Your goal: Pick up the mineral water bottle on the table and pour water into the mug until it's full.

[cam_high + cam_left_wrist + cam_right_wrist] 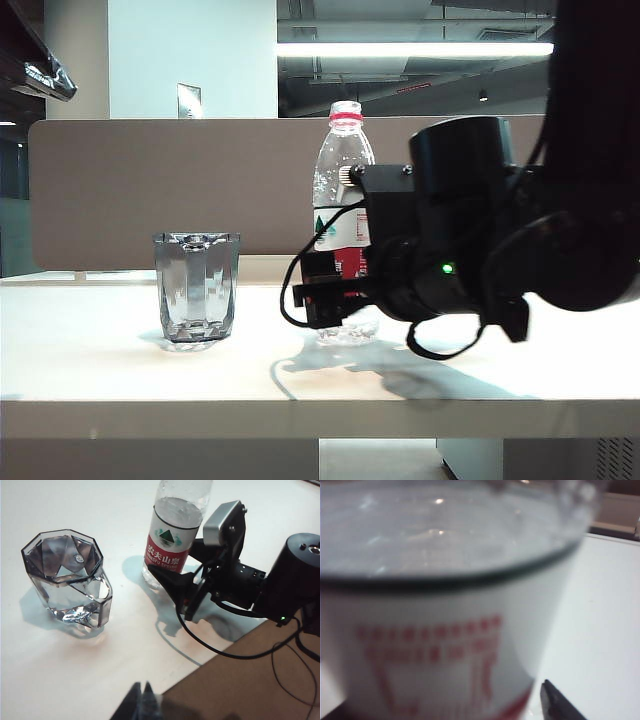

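Observation:
The mineral water bottle (343, 200) stands upright on the table (100, 350), its red-and-white label (164, 550) facing the left wrist camera. Water in the bottle (179, 511) reaches just above the label. My right gripper (338, 292) is low around the bottle, open, and one fingertip (551, 692) sits a little clear of the label (435, 650); the other finger is hidden. The smoky faceted mug (196, 290) stands apart, to the left of the bottle. How much water the mug (67, 580) holds I cannot tell. My left gripper (142, 689) is shut and empty, hovering over the table's near edge.
A brown-grey divider panel (150, 190) backs the table. The right arm's black body and cables (260, 585) hang over the table edge beside the bottle. Brown floor (250, 680) lies beyond that edge.

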Controlling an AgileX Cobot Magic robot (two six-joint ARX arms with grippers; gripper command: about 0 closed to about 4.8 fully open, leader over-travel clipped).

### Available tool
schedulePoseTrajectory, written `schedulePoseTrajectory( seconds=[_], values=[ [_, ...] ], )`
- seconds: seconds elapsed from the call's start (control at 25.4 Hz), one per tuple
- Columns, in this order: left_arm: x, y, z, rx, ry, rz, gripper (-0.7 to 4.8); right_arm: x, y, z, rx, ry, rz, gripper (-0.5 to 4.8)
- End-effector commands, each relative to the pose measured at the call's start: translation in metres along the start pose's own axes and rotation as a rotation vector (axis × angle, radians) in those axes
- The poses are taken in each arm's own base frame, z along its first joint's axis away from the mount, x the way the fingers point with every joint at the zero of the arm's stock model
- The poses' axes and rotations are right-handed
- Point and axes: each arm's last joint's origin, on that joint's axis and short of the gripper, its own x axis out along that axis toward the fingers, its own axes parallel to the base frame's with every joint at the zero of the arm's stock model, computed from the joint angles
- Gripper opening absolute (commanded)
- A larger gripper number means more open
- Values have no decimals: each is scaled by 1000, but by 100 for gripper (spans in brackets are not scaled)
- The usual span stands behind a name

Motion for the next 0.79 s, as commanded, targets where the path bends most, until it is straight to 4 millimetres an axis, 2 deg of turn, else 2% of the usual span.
schedulePoseTrajectory(
  seconds=[0.04, 0.2, 0.39, 0.51, 0.55, 0.63, 0.67, 0.71, 0.75, 0.79],
  values=[
    [-1, -1, 2, 8, -16, -6, -2, -20, -1, 12, -19, -61, 11, 435],
    [-1, -1, 2, 8, -16, -6, -2, -44, -5, 15, -23, -50, 22, 431],
    [-1, -1, 2, 8, -16, -6, -2, -86, -11, 17, -24, -37, 50, 428],
    [-1, -1, 2, 8, -16, -6, -2, -113, -16, 17, -28, -38, 70, 381],
    [-1, -1, 2, 8, -16, -6, -2, -121, -18, 17, -27, -40, 76, 360],
    [-1, -1, 2, 8, -16, -6, -2, -154, -26, 15, -24, -55, 96, 283],
    [-1, -1, 2, 8, -16, -6, -2, -160, -29, 14, -23, -59, 97, 247],
    [-1, -1, 2, 8, -16, -6, -2, -173, -34, 12, -22, -63, 97, 143],
    [-1, -1, 2, 8, -16, -5, -2, -182, -38, 10, -21, -67, 79, 82],
    [-1, -1, 2, 7, -16, -5, -2, -182, -38, 11, -21, -54, 73, 64]
  ],
)
